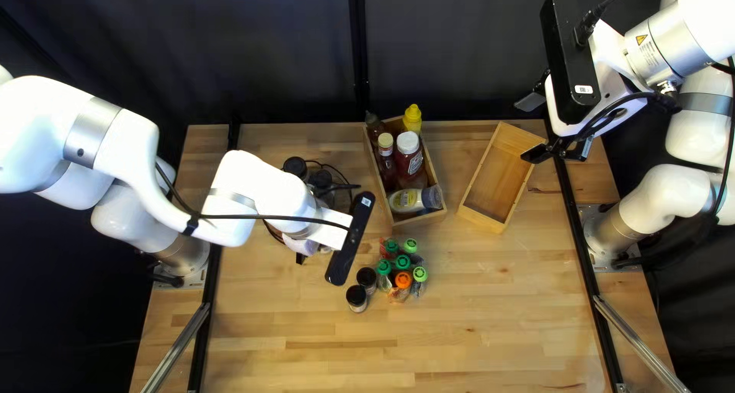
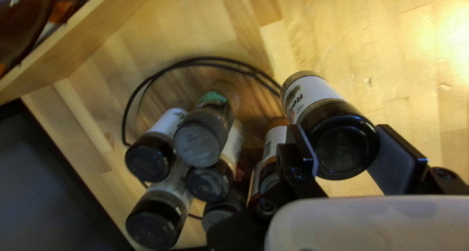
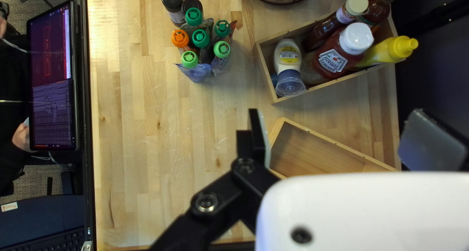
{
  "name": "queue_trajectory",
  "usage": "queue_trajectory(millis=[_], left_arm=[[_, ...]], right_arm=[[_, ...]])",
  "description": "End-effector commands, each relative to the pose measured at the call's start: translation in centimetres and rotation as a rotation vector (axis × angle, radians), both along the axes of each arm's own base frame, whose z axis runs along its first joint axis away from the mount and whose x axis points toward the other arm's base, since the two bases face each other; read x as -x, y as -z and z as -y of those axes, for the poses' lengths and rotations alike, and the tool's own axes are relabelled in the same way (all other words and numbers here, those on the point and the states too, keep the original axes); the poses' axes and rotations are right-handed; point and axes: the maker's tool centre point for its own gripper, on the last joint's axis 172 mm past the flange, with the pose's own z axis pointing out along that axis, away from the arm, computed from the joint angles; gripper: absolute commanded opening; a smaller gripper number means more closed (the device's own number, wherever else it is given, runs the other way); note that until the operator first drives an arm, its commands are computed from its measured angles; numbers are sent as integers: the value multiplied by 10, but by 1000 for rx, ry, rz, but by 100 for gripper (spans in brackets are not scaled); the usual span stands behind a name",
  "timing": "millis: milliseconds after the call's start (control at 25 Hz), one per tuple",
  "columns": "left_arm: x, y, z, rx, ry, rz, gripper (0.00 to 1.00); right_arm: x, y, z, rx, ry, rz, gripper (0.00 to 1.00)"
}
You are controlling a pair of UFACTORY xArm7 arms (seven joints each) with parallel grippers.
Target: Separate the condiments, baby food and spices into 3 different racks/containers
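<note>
My left gripper is just beside the round wire rack, its fingertips hidden in the top left view. In the left wrist view, the left gripper is shut on a black-lidded spice jar, beside the wire rack with several spice jars. The right gripper hangs at the table's far right; in the right wrist view the right gripper stands open and holds nothing. Sauce bottles fill one wooden box; the other box is empty. Pouches with coloured caps stand beside two black-lidded jars.
Metal rails run along the table's sides. A person's hand is beside a screen past the table's near edge. A cable lies along my left arm. The wooden box of sauces is close to the wire rack.
</note>
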Motion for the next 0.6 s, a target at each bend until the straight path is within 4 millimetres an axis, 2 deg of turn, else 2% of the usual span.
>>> queue_trajectory(millis=[40, 280, 600], left_arm=[[4, 1, -14, -24, -16, -2, 0], [9, 13, -29, -49, -41, -9, 0], [11, 23, -35, -60, -61, -19, 0]], right_arm=[[0, 0, 0, 0, 0, 0, 100], [0, 0, 0, 0, 0, 0, 100], [0, 0, 0, 0, 0, 0, 100]])
